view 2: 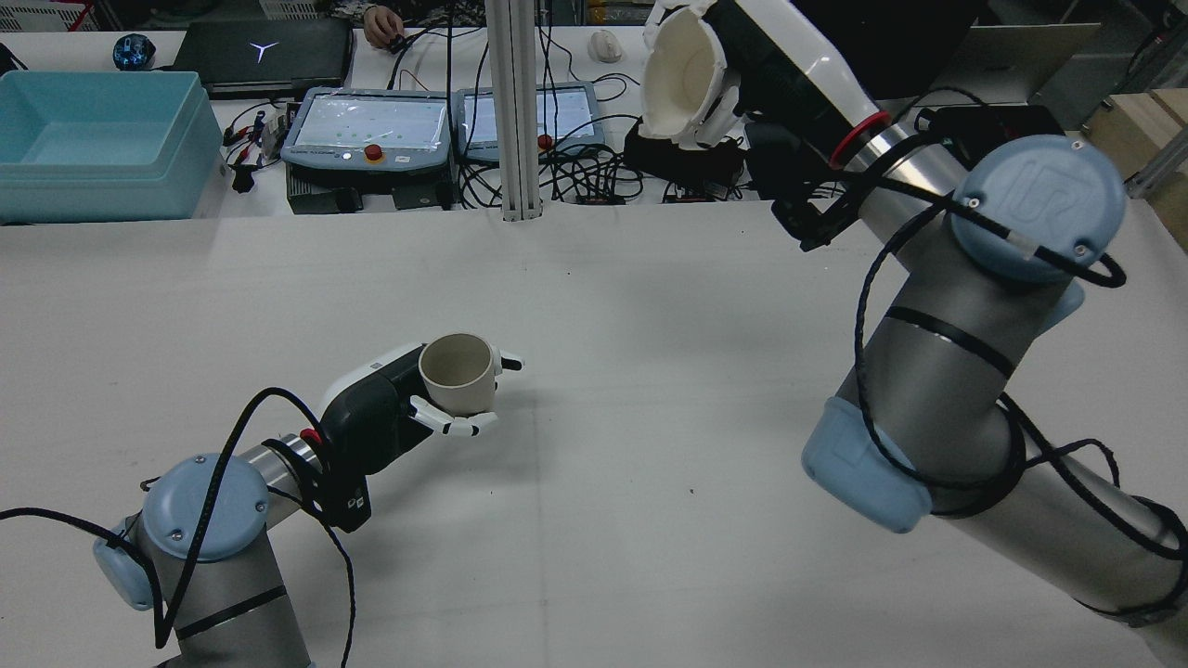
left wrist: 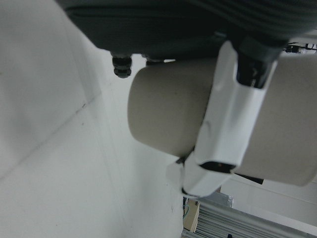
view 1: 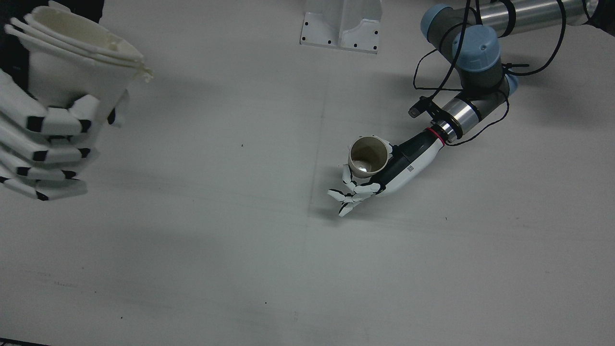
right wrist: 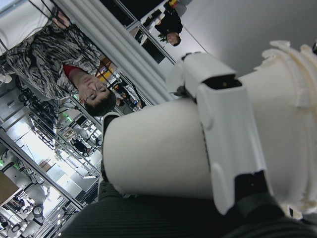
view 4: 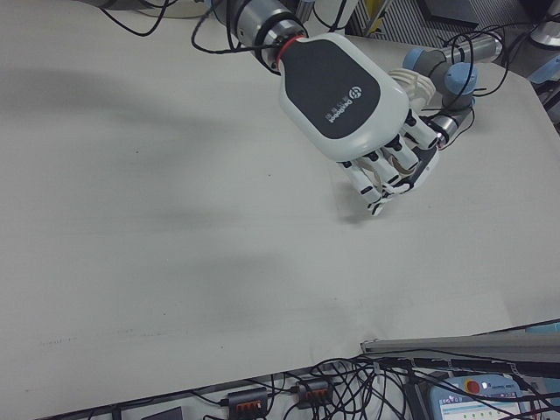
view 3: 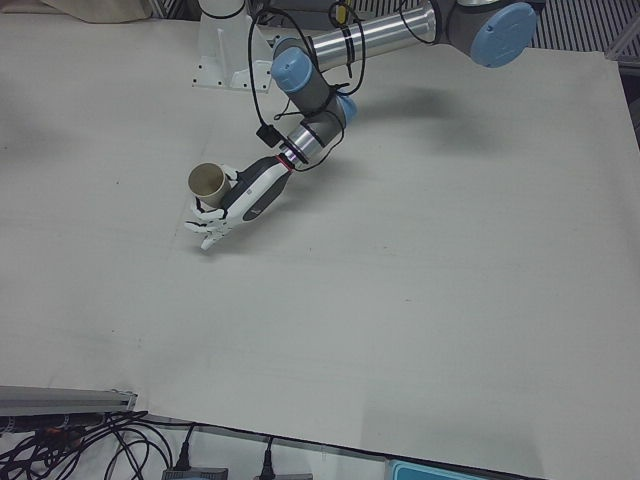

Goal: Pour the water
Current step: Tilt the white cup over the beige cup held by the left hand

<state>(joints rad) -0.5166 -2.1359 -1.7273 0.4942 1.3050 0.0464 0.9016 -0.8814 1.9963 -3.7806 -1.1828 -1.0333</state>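
Note:
My left hand (view 2: 390,417) is shut on a beige cup (view 2: 457,373) and holds it upright, low over the middle of the table (view 2: 650,520). The cup also shows in the front view (view 1: 369,156), the left-front view (view 3: 208,180) and the left hand view (left wrist: 168,119), with the hand (view 1: 394,168) behind it. My right hand (view 2: 780,65) is raised high and shut on a white cup with a ragged rim (view 2: 682,79). That cup is tipped on its side, its mouth toward my left. It looms at the front view's left edge (view 1: 72,57). The right hand shows in the upper middle of the right-front view (view 4: 350,96).
The arm pedestal (view 1: 341,24) stands at the table's robot side. Beyond the far edge are a teal bin (view 2: 93,148), two teach pendants (view 2: 371,130), cables and an upright post (view 2: 515,111). A person (right wrist: 84,84) shows in the right hand view.

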